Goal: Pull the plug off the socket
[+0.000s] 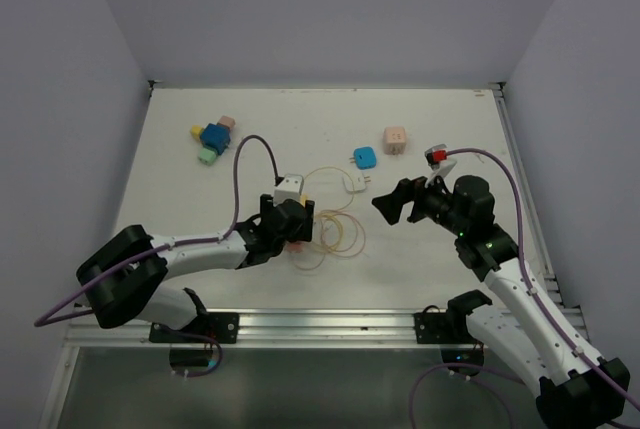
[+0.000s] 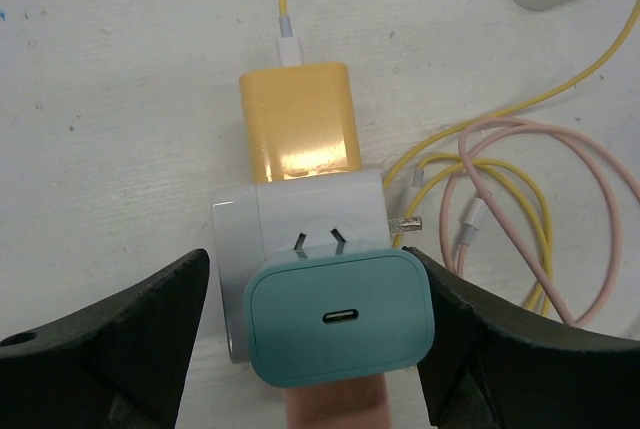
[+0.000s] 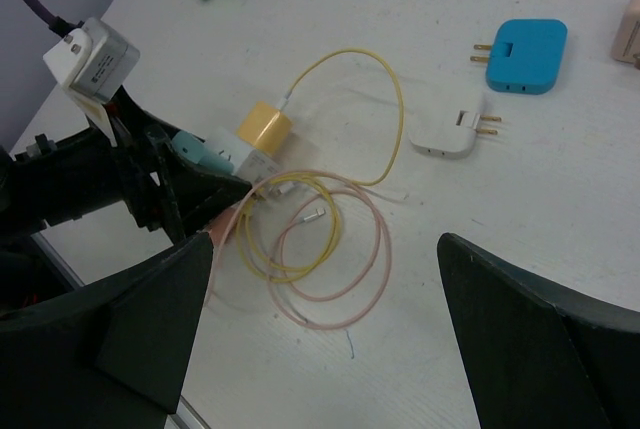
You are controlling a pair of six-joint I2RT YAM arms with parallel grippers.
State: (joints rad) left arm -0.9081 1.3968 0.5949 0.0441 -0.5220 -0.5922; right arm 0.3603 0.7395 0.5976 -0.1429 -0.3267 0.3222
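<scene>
Left wrist view: left pincer (image 2: 308,259) spread astride the teal plug (image 2: 340,319) in the white socket (image 2: 285,209), right pincer (image 3: 327,241) spread too; best pinch squarely, pull straight out.

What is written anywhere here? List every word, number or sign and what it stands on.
No readable text in any view.
Grey camera box on the left wrist: faint print, too small to read.
Teal square charger: only a port slot, no print.

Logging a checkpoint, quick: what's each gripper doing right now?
Left gripper: open, straddling the teal plug.
Right gripper: open, empty.
</scene>
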